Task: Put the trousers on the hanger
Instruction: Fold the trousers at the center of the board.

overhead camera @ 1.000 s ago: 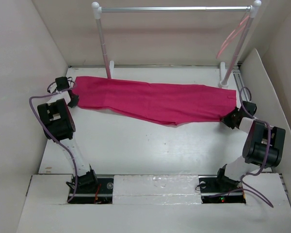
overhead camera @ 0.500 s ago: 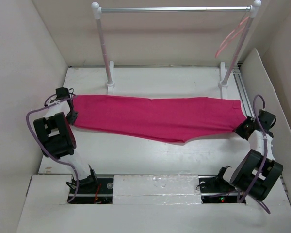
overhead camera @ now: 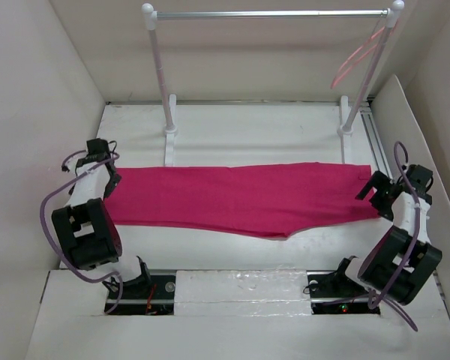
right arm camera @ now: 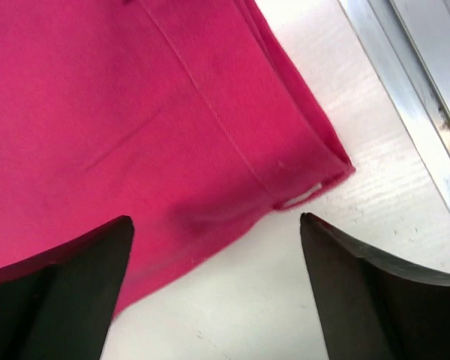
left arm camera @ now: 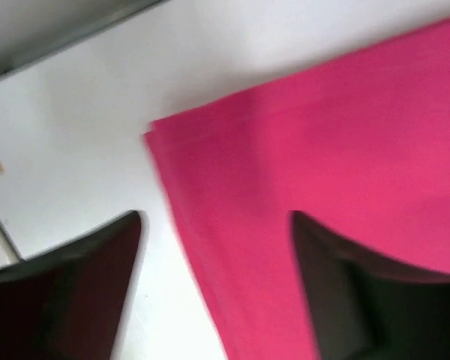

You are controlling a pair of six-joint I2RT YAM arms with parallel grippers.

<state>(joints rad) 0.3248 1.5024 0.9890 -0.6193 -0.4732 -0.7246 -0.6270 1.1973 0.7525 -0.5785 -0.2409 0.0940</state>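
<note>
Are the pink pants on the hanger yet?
Not yet. Done: the trousers lie spread flat on the table. In hand: nothing; the left gripper and right gripper are both open at the cloth's two ends. Left: the hanger hangs bare on the rack, so the trousers must get onto it.

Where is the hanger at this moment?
Top view: the hanger hangs at the right end of the rack's bar, beside its right post, beyond the trousers.

White table (overhead camera: 247, 124), seemingly plain pale walls (overhead camera: 37, 90)
</note>
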